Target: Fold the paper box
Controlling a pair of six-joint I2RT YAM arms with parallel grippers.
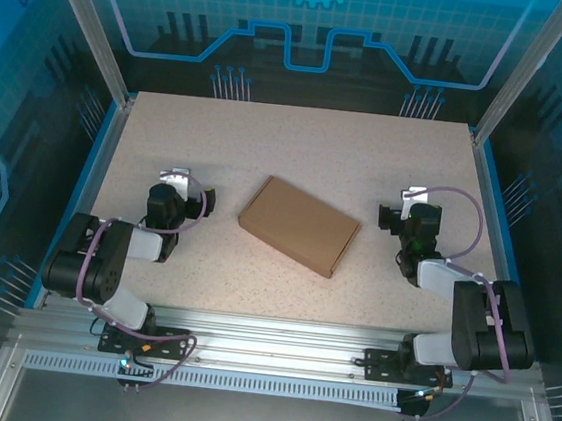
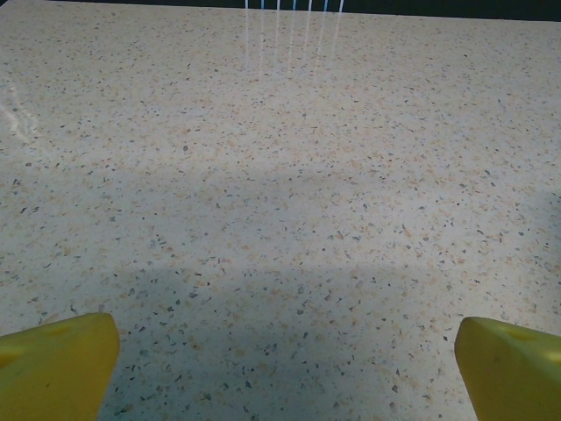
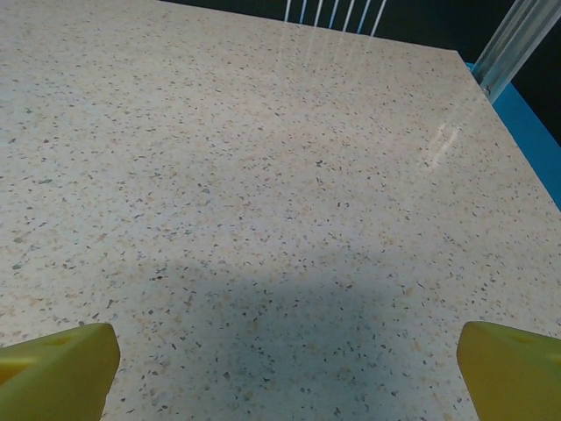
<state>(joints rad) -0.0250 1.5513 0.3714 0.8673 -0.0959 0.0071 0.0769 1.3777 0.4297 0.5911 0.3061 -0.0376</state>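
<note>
The paper box [image 1: 300,225] lies flat in the middle of the counter [image 1: 298,142]. It looks like one neat brown slab with a thin side edge. No flaps or tabs stick out, so I think the folding may be done. From above I cannot tell if it is really shut or just pressed flat.

The box sits turned a bit. Its long side runs from far left to near right. One short end points at the far left corner of the counter.

The left tool [image 1: 176,177] is to the left of the box, well apart from it. The right tool [image 1: 415,197] is to the right of the box, also well apart. Both tools are wide open and hold nothing. Under their yellow fingers [image 2: 57,364] is bare counter.
</note>
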